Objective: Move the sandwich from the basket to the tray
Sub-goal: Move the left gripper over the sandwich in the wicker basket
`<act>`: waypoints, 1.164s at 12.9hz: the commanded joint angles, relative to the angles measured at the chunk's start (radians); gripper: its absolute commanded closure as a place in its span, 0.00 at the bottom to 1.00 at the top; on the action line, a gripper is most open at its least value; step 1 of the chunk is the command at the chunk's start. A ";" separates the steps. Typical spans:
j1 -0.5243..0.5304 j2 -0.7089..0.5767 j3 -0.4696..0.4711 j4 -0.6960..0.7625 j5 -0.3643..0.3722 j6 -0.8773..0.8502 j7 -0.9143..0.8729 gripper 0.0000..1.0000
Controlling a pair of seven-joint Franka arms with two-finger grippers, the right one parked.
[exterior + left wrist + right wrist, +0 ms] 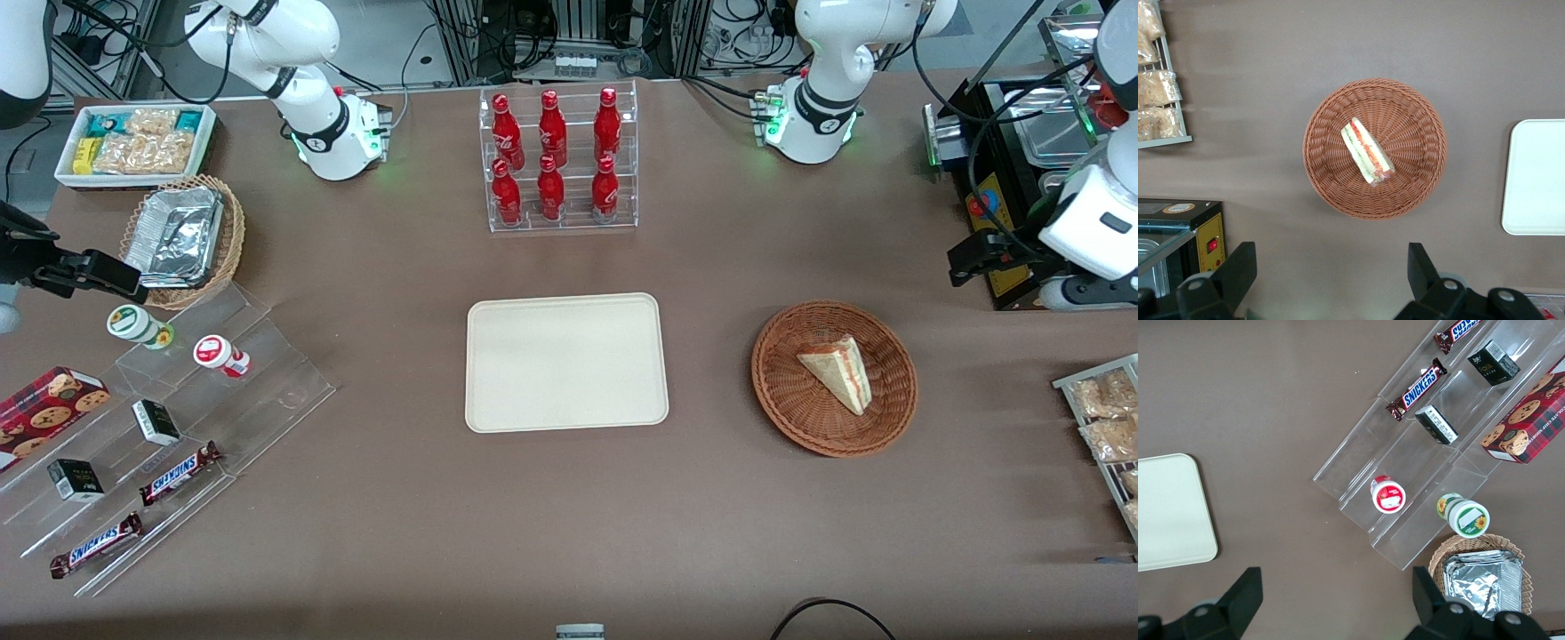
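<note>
Lying in the round reddish-brown woven wicker basket (834, 380) is the clear-wrapped triangular sandwich (837, 372) — filling edge up. The flat cream-beige rectangular tray (566, 362) sits beside the basket, well apart on the brown bench (569, 524). The left arm's claw (1331, 273) hangs high and well to the side of the basket — fingers spread, gripping nothing.

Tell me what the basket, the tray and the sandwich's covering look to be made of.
The basket looks like woven wicker, reddish-brown, with visible radial ribs. The tray seems moulded plastic or fibre, matte cream, smooth with rounded corners. The sandwich appears wrapped in clear glossy film, going by its sheen. The gripper hangs open above the table beside the basket.
</note>
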 commanded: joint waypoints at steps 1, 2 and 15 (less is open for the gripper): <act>0.006 -0.001 0.001 0.017 -0.016 -0.032 -0.019 0.00; 0.006 0.002 0.001 0.017 -0.016 -0.037 -0.021 0.00; -0.054 0.148 -0.005 -0.339 0.005 0.530 -0.357 0.00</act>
